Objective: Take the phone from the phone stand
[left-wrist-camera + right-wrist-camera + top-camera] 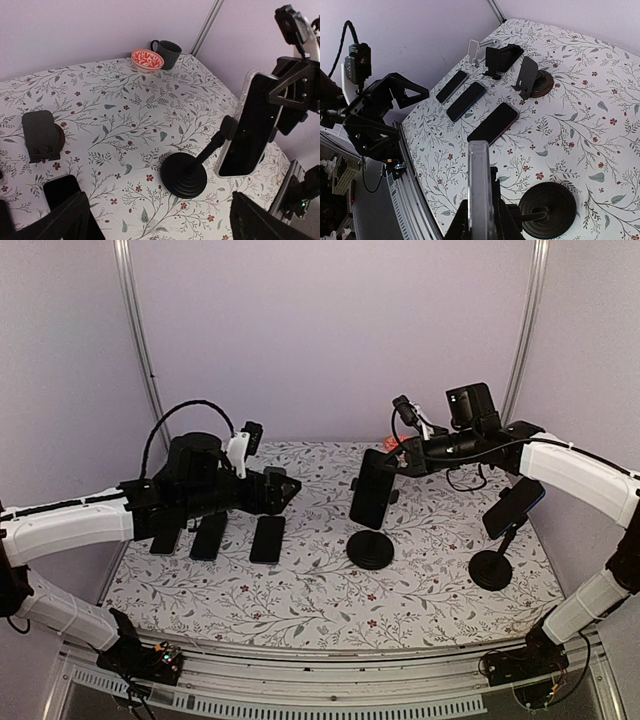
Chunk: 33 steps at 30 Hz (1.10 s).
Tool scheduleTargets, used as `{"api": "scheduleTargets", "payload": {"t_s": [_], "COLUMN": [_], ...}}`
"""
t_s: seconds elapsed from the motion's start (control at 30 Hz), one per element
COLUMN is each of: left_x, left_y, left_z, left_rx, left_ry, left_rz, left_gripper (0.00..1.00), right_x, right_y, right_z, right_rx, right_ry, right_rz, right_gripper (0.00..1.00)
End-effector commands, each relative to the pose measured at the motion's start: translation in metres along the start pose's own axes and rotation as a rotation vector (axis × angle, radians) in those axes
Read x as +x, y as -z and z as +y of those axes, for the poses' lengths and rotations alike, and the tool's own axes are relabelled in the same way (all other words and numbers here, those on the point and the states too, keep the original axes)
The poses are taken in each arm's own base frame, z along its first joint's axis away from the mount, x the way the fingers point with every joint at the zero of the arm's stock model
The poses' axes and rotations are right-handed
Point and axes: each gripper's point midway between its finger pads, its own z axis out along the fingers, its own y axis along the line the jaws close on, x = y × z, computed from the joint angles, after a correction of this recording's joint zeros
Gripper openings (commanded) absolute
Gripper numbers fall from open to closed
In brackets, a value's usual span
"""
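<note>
While the left claw (283, 490) hangs spread wide and empty near the flat phones (267, 538) at the left of the table (300, 585), the phone (372, 490) sits mid-table in its stand (370, 548), long axis near upright, leaning slightly. The right arm is nearer. The right claw (397, 462) is pressed together on the phone's top edge, pinching it, and should now open and leave it in the stand.
</note>
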Motion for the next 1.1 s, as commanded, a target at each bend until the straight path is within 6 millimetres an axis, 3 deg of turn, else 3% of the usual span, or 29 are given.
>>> {"api": "scheduleTargets", "payload": {"t_s": [0.0, 0.2, 0.57, 0.67, 0.7, 1.07], "left_x": [0.008, 0.012, 0.021, 0.022, 0.022, 0.031], "left_y": [-0.010, -0.015, -0.019, -0.018, -0.018, -0.023], "left_z": [-0.017, -0.027, -0.030, -0.028, -0.028, -0.033], "left_rx": [0.020, 0.021, 0.012, 0.007, 0.008, 0.019], "left_ry": [-0.037, -0.055, -0.056, -0.052, -0.050, -0.042], "left_rz": [-0.018, -0.017, -0.001, -0.002, -0.004, 0.007], "left_gripper": [0.99, 0.99, 0.99, 0.99, 0.99, 0.99], "right_x": [-0.025, -0.017, -0.013, -0.009, 0.002, 0.064], "right_y": [0.000, -0.002, 0.011, 0.021, 0.021, 0.013], "right_z": [0.021, 0.021, 0.025, 0.030, 0.028, 0.030], "right_rx": [-0.047, -0.038, -0.016, -0.017, -0.017, -0.071], "right_ry": [0.090, 0.091, 0.083, 0.073, 0.055, -0.034], "right_rz": [-0.104, -0.091, -0.094, -0.105, -0.086, 0.020], "right_gripper": [0.01, 0.18, 0.71, 0.84, 0.87, 0.85]}}
